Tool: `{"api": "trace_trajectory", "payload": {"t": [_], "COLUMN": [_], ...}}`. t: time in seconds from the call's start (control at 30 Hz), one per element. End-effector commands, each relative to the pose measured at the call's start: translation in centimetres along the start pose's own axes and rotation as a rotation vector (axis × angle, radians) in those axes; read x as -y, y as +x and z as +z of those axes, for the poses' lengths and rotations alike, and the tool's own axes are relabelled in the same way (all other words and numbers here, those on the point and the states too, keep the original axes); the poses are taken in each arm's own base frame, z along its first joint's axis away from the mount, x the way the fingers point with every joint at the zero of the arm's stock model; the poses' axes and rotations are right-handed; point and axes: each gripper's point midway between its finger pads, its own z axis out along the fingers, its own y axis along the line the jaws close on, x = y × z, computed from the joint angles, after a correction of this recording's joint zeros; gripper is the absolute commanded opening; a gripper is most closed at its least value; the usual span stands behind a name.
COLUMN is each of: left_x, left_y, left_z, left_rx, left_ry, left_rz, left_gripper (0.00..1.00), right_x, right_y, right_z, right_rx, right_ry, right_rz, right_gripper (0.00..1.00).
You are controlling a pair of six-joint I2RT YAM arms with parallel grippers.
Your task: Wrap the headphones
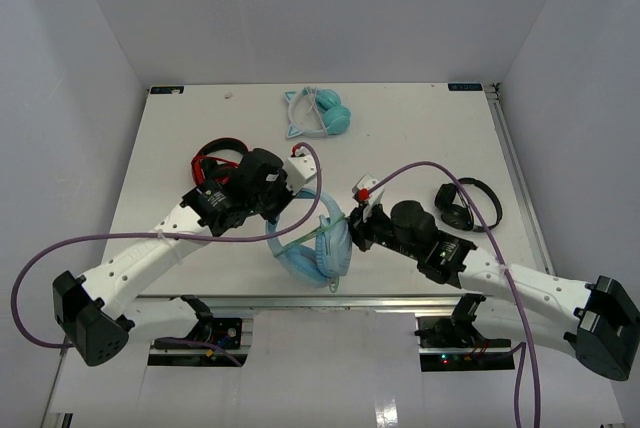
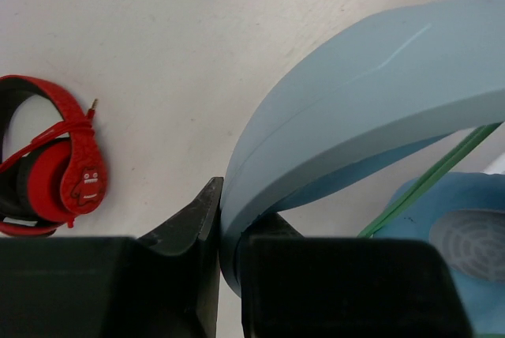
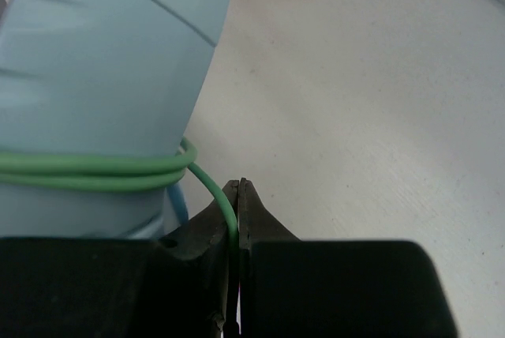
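The light-blue headphones [image 1: 322, 248] sit near the table's front middle, held up between both arms. My left gripper [image 1: 285, 210] is shut on the wide headband [image 2: 347, 109], which runs between its fingers [image 2: 189, 219]. The pale-green cable [image 3: 95, 168] is looped twice around the headphones' blue body [image 3: 102, 61]. My right gripper [image 3: 238, 196] is shut on the cable where it leaves the loops and sits just right of the cups in the top view [image 1: 362, 216]. A padded cup [image 2: 458, 243] shows at the left wrist view's lower right.
A red-and-black pair [image 1: 215, 160] lies just behind the left arm, also in the left wrist view [image 2: 55, 164]. A teal cat-ear pair [image 1: 318, 113] lies at the back middle. A small black pair [image 1: 465, 203] lies just behind the right arm. The table's front rail [image 1: 330, 300] is close.
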Motion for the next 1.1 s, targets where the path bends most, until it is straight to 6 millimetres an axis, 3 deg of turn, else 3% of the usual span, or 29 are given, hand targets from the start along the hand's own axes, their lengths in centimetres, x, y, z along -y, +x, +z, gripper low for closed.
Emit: {"api": "trace_trajectory", "payload": {"t": [0.0, 0.33, 0.5, 0.63, 0.83, 1.07], "left_x": [-4.2, -5.5, -5.0, -5.1, -4.7, -5.4], "left_y": [1.7, 1.1, 1.0, 2.4, 3.1, 1.7], "left_z": [-0.2, -0.1, 1.9, 4.3, 6.9, 9.4], "left_rx": [-0.065, -0.029, -0.041, -0.149, -0.219, -0.195], "left_ry": [-0.234, -0.340, -0.297, -0.297, -0.253, -0.253], "left_rz": [0.063, 0.208, 0.288, 0.349, 0.409, 0.457], "left_gripper": [0.00, 0.00, 0.00, 0.00, 0.00, 0.00], "right_x": [0.4, 0.7, 2.3, 4.6, 5.4, 6.5], "right_y": [-1.1, -3.0, -1.2, 1.3, 2.4, 4.3], "right_z": [-0.2, 0.6, 1.9, 2.5, 2.9, 3.5], "right_rx": [0.013, 0.017, -0.045, -0.110, -0.120, -0.116], "right_ry": [0.009, 0.008, 0.085, 0.205, 0.236, 0.240], "right_rz": [0.025, -0.002, -0.011, -0.012, -0.020, 0.008], "right_gripper": [0.08, 0.09, 0.09, 0.08, 0.08, 0.09]}}
